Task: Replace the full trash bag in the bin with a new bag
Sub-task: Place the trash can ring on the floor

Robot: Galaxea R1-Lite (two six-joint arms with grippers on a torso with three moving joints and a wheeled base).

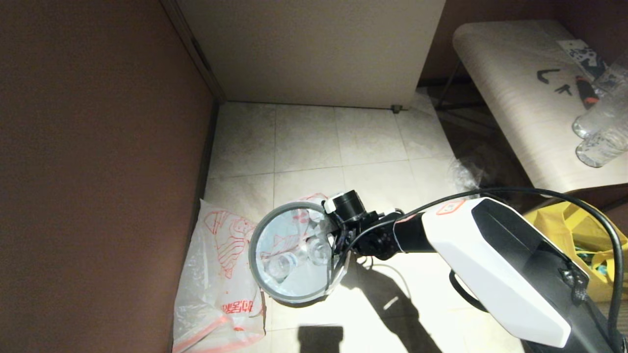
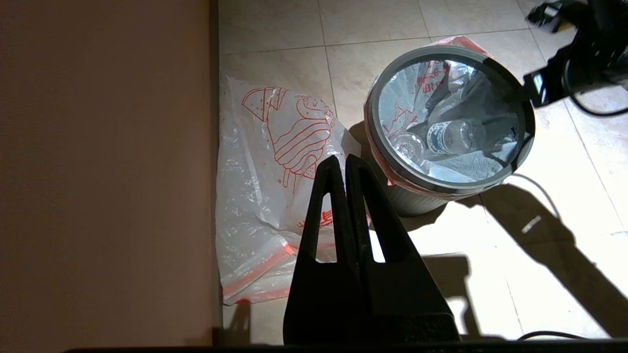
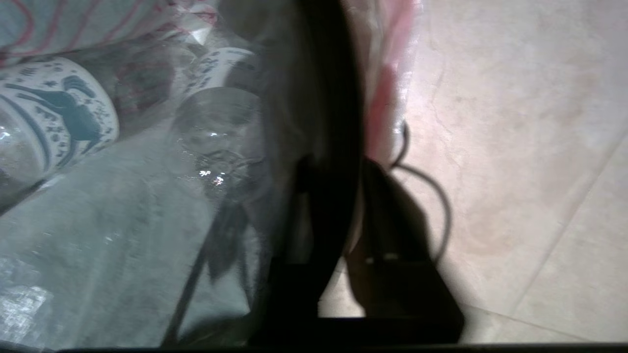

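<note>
Pale floor tiles carry the bin (image 1: 294, 255), and your right gripper (image 3: 338, 196) sits astride its grey ring rim (image 2: 449, 184), jaws clamped on it, the full trash bag (image 2: 451, 132) just inside; the left gripper (image 2: 345, 164) hangs pinched together, farther off.

A pale tiled floor (image 1: 314, 142) is carrying everything here. The bin (image 1: 260, 279) is standing upright on it, near the brown wall, with the full trash bag (image 1: 294, 250) sitting inside. Just beside the bin, the new bag (image 1: 216, 274) is lying flat and crumpled on the tiles, touching the wall's foot. A yellow tote (image 1: 579, 230) is resting on the floor well apart from them. Farther back, a bench (image 1: 520, 98) is carrying clear bottles (image 1: 601, 132).
</note>
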